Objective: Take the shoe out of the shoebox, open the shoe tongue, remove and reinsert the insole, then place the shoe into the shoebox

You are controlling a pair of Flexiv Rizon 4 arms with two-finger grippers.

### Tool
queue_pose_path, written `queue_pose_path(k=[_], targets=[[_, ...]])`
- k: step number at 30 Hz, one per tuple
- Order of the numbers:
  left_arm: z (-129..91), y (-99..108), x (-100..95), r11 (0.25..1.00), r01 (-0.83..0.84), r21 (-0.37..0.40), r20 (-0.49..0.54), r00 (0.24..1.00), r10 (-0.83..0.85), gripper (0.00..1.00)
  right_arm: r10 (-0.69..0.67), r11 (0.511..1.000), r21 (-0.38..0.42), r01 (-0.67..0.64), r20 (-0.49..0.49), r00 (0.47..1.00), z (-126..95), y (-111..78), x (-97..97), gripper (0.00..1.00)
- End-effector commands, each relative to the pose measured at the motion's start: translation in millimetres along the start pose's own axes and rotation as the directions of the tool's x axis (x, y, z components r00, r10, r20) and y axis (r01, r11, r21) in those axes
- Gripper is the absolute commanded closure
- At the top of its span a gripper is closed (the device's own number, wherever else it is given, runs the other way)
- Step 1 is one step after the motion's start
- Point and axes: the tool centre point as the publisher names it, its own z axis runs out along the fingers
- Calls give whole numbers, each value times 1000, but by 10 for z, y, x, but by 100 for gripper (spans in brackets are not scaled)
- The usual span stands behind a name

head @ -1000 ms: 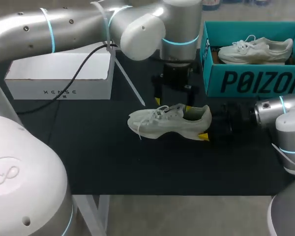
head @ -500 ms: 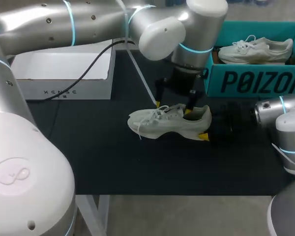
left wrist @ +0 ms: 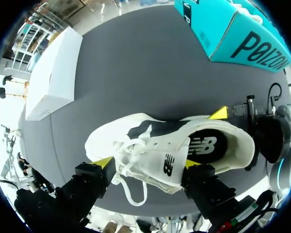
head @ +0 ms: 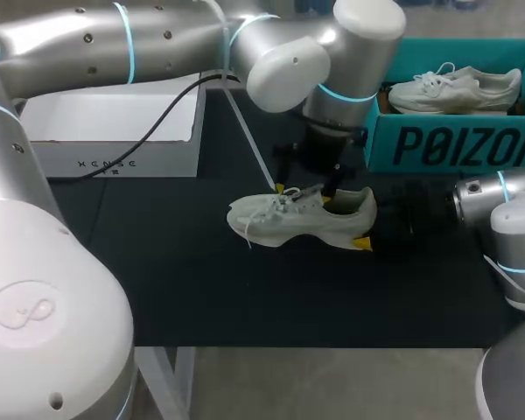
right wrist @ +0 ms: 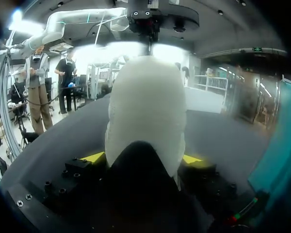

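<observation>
Head view: white sneaker [head: 302, 219] is sitting mid-table, just in front of the teal shoebox [head: 446, 144]. Left wrist view: left gripper [left wrist: 146, 164] is spread wide, straddling the sneaker's middle. Right wrist view: right gripper [right wrist: 143, 158] is clamped on the heel.

left arm [head: 157, 39] extended past middle; left claw [head: 304, 191] points down | right arm [head: 499, 197] low; right claw [right wrist: 143, 158] clamped

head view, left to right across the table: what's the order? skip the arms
white box → white shoe standing on the dark table → teal shoebox, with a second shoe lying inside it.
</observation>
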Motion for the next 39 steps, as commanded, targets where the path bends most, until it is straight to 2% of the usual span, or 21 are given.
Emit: queue_pose_path(k=[1, 6, 12, 18, 23, 25, 26, 27, 28, 33, 39], targets=[[-75, 36, -94, 1000, 2, 15, -2, 1000, -2, 100, 1, 1000, 2, -1, 1, 1000, 40, -20, 10, 100], [-137, 2, -233, 999, 23, 28, -14, 1000, -22, 100, 1, 1000, 2, -1, 1, 1000, 40, -20, 10, 100], [-183, -73, -513, 997, 74, 35, -35, 997, -72, 100, 1, 1000, 2, -1, 1, 1000, 40, -20, 10, 100], [-104, -107, -814, 992, 122, 10, -47, 991, -122, 100, 1, 1000, 2, -1, 1, 1000, 40, -20, 10, 100], [-21, -97, -919, 992, 128, -22, -54, 990, -129, 100, 1, 1000, 2, -1, 1, 1000, 40, -20, 10, 100], [9, -87, -932, 992, 122, -32, -59, 991, -124, 85, 1, 1000, 2, -1, 1, 1000, 40, -20, 10, 100], [18, -79, -936, 992, 120, -39, -61, 991, -122, 64, 1, 1000, 2, -1, 1, 1000, 40, -20, 10, 100], [28, -72, -938, 993, 113, -45, -63, 991, -116, 9, 1, 1000, 2, -1, 1, 1000, 40, -20, 10, 100], [34, -68, -938, 994, 102, -49, -68, 992, -105, 0, 1, 1000, 2, -1, 1, 1000, 40, -20, 10, 100], [18, -64, -947, 996, 72, -48, -82, 994, -75, 0, 1, 1000, 2, -1, 1, 1000, 40, -20, 10, 100], [-178, -80, -1015, 999, 36, -17, -109, 993, -37, 0, 1, 1000, 2, -1, 1, 1000, 40, -20, 10, 100]])
